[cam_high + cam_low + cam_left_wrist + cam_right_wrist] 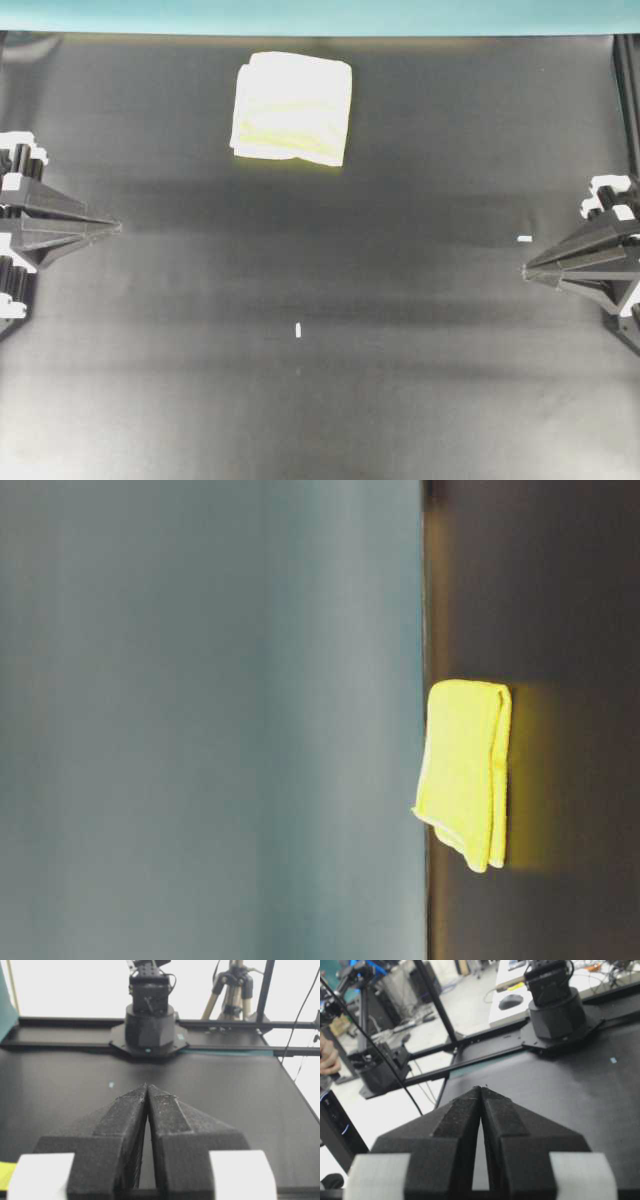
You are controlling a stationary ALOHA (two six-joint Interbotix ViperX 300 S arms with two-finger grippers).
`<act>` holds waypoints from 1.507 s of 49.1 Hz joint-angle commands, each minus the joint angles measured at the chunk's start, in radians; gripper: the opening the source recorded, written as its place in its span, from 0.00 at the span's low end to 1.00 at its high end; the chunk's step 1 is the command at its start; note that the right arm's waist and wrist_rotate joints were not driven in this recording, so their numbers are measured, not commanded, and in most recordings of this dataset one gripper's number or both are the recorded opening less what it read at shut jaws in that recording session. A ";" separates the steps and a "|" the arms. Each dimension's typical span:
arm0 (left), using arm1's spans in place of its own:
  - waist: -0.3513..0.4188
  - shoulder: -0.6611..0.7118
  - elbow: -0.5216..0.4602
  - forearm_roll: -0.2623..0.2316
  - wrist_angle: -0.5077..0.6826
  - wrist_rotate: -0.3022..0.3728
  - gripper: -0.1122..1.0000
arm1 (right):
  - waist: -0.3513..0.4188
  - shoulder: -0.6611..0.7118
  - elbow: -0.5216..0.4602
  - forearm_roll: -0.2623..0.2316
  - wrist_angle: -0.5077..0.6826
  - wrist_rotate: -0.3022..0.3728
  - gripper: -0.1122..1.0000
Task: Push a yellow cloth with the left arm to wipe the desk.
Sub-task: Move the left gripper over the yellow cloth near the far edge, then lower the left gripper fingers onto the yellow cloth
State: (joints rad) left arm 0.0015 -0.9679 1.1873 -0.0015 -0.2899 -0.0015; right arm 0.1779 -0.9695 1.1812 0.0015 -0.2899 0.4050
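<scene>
Near the table's [420, 300] far edge, left of its middle, the yellow cloth [292, 108] is lying untouched. At the left edge I am holding my left pincer [112, 227] pinched closed, well apart; coming in too high, I am risking skimming over the folds.

My left gripper [147, 1087] and right gripper [481, 1089] look like grainy, matt black plastic. The desk [400, 300] is smooth matt black; the yellow cloth [462, 770] is soft, napped fabric.

A pale concrete floor [470, 995] spreads beyond the black frame rails [470, 1042]; a tripod [232, 985] stands against a bright white backdrop.
</scene>
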 commanded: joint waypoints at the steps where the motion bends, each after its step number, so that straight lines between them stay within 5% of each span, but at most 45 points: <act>1: 0.018 0.041 -0.051 0.044 0.009 -0.006 0.15 | 0.000 0.012 -0.020 0.002 -0.008 0.000 0.13; 5: 0.041 0.086 -0.080 0.044 0.031 -0.006 0.12 | -0.002 0.011 -0.020 0.002 0.003 0.000 0.18; 15: 0.106 0.252 -0.166 0.046 0.103 0.000 0.11 | 0.000 0.008 -0.020 0.002 0.058 0.000 0.11; 26: 0.278 0.491 -0.272 0.046 0.086 0.009 0.11 | 0.000 0.008 -0.020 0.002 0.124 -0.002 0.11; 38: 0.368 0.773 -0.430 0.046 0.109 0.015 0.13 | 0.000 0.008 -0.020 0.002 0.137 0.000 0.11; 43: 0.390 0.867 -0.502 0.046 0.141 0.026 0.26 | 0.000 0.006 -0.020 0.002 0.143 -0.002 0.11; 52: 0.436 0.983 -0.658 0.046 0.272 0.044 0.72 | 0.000 0.006 -0.020 0.002 0.160 -0.002 0.11; 57: 0.462 1.037 -0.732 0.048 0.348 0.049 0.90 | 0.000 0.006 -0.020 0.002 0.161 0.000 0.11; 74: 0.518 1.200 -0.842 0.048 0.457 0.067 0.88 | 0.000 0.005 -0.020 0.000 0.163 -0.002 0.11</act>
State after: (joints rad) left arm 0.5077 0.2224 0.3789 0.0430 0.1442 0.0614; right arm 0.1764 -0.9679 1.1812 0.0015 -0.1227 0.4050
